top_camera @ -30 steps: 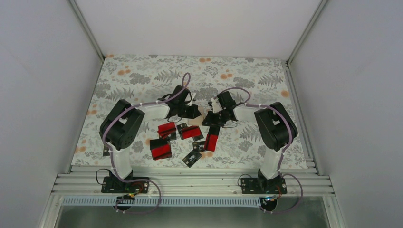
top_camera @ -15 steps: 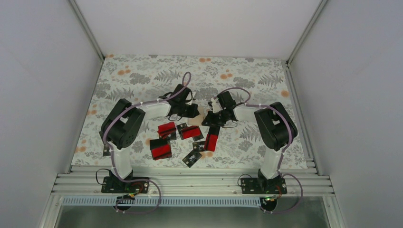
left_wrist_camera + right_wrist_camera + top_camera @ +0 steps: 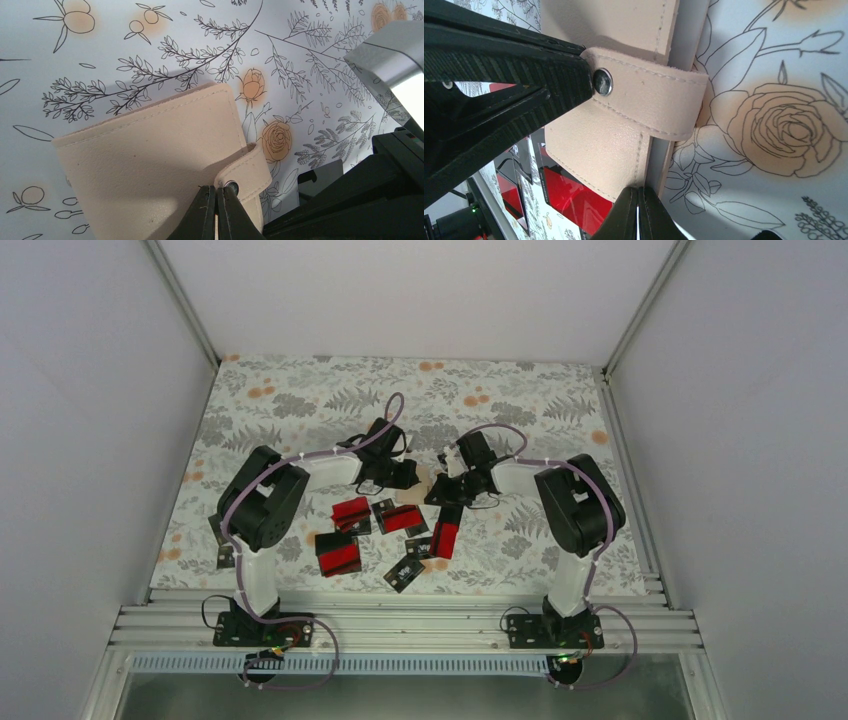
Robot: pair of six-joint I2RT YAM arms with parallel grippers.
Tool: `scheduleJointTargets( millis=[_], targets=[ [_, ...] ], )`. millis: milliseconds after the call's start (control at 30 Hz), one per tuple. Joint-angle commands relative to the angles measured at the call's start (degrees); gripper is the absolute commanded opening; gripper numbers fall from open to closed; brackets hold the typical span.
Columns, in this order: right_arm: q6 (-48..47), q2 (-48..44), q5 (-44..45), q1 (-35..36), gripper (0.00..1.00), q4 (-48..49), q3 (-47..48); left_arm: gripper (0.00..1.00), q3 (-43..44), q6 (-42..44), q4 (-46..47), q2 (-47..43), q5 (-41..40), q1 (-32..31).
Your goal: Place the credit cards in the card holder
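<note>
Bright, even overhead light; soft shadow beside card holder (image 3: 145, 150); wrist views sharp.

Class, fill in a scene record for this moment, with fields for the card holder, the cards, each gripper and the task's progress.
card holder: tan, folded shut, strap wrapped round its edge, between the two grippers
snap: silver, on the strap
credit cards: red and black, loose on the floral table, nearer the arm bases than the holder
left gripper: shut, tips at the snap
right gripper: shut, tips at the holder's edge beside the strap
progress: holder not yet open, cards not yet picked up
</note>
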Motion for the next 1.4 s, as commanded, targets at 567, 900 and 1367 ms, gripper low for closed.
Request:
scheduleJointTargets(
  millis=[567, 900, 1367],
  targets=[
    [-1.08, 3.28, 2.1, -0.22, 0.04, -2.38, 0.88, 0.02, 0.71, 1.18, -3.49, -2.46, -3.29, -0.5],
    [-1.2, 3.43, 2.15, -0.22, 0.04, -2.44, 0.79, 0.02, 0.34, 0.99, -3.74, -1.6, -3.67, -0.84],
    [-1.25, 4.09, 2.34, -0.23, 0.04, -2.82, 1.78, 0.02, -0.55, 0.41, -4.98, -3.81, -4.76, -0.94]
  ],
)
